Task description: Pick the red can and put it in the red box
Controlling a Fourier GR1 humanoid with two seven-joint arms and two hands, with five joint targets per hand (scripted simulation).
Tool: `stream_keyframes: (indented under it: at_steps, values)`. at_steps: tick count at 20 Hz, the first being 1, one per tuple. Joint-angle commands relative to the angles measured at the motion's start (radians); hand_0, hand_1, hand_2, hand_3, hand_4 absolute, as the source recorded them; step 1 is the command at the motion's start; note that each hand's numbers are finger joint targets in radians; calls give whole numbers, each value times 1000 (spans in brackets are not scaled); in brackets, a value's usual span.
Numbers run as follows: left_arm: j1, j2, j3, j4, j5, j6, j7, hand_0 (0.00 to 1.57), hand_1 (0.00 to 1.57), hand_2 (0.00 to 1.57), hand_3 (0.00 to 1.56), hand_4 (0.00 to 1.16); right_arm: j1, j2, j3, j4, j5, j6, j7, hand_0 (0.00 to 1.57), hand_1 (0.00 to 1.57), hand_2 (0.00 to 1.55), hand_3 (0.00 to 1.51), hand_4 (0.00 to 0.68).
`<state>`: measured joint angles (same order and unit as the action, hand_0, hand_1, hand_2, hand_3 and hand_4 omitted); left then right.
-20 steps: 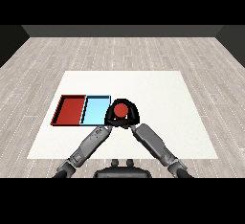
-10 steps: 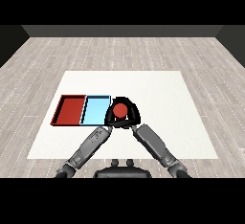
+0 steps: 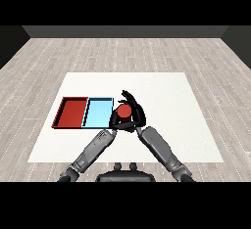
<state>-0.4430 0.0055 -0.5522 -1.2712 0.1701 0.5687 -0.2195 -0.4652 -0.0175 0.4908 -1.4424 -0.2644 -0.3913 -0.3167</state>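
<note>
Left hand curled round red can [image 3: 123, 111], right hand opening — beside light blue tray [image 3: 98, 113] edge

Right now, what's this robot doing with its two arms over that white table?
It is handling a red can. The right hand is opening to let go of the can, just right of the light blue tray, and the left hand holds the can from its lower left. The red tray, where the can should go, lies on the far side of the blue one with nothing in it. The can is not yet in either tray.
</note>
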Motion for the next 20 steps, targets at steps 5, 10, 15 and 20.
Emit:
stream_keyframes:
  at_steps: [5, 10, 15, 20]
  values:
    - [70, -5, -22, -13, 15, 11, -22, 1571, 1571, 1571, 1485, 1144, -12, -21, -91, -144, 87, -51, 114, 0, 0, 0, 0, 0]
    - [6, -5, 45, 41, 2, 7, 31, 1571, 1571, 1571, 1478, 1118, 77, -153, -215, -344, 32, 15, 103, 0, 0, 0, 0, 0]
    - [71, 103, 114, -99, -30, -56, 65, 1571, 1571, 1571, 1465, 1131, 126, -198, -334, -403, -21, 58, 143, 0, 0, 0, 0, 0]
    - [100, 154, 150, -173, -70, -57, 91, 1571, 1571, 1571, 1460, 1121, 312, -182, -378, -362, -76, 142, 20, 0, 0, 0, 0, 0]
